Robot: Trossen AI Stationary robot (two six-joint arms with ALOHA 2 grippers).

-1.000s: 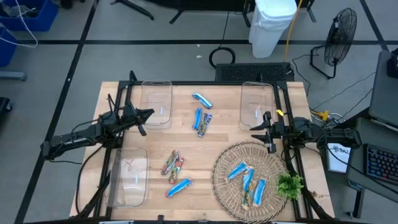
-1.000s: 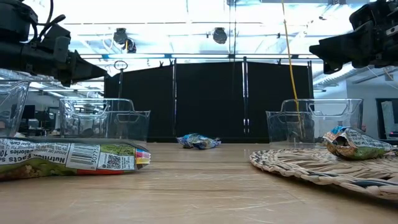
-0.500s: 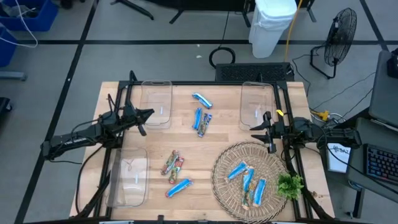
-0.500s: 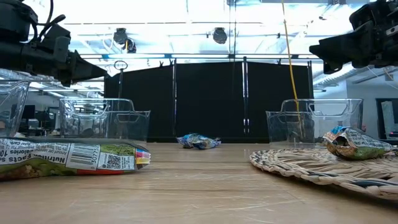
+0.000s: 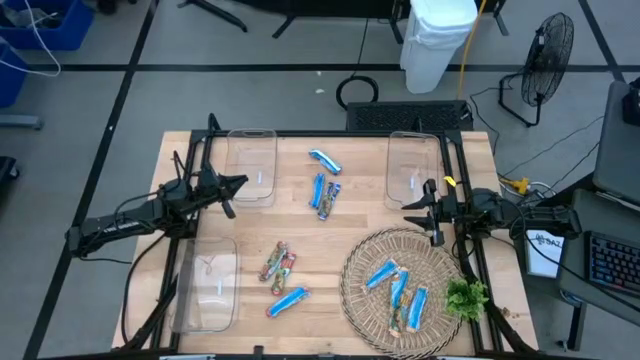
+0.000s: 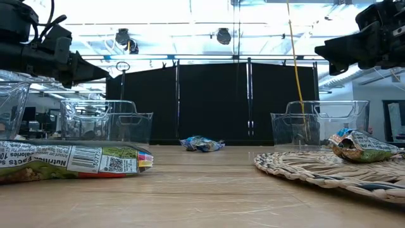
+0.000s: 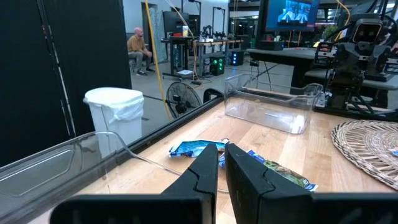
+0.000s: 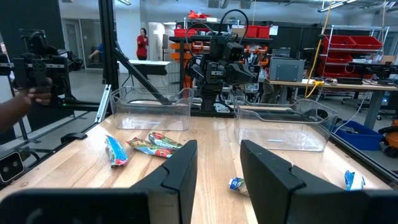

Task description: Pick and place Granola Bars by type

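Nothing had moved since the earlier frames: the left gripper (image 5: 229, 194) hung beside the clear bin (image 5: 251, 166) at the table's far left, its jaws nearly pressed together and empty, while the right gripper (image 5: 433, 220) hovered just past the far edge of the woven mat (image 5: 355, 270), jaws spread and empty. Four granola bars (image 5: 398, 292) lay on the woven mat, three (image 5: 324, 186) lay well beyond it toward the table's far side, and three more (image 5: 280, 274) lay to its left.
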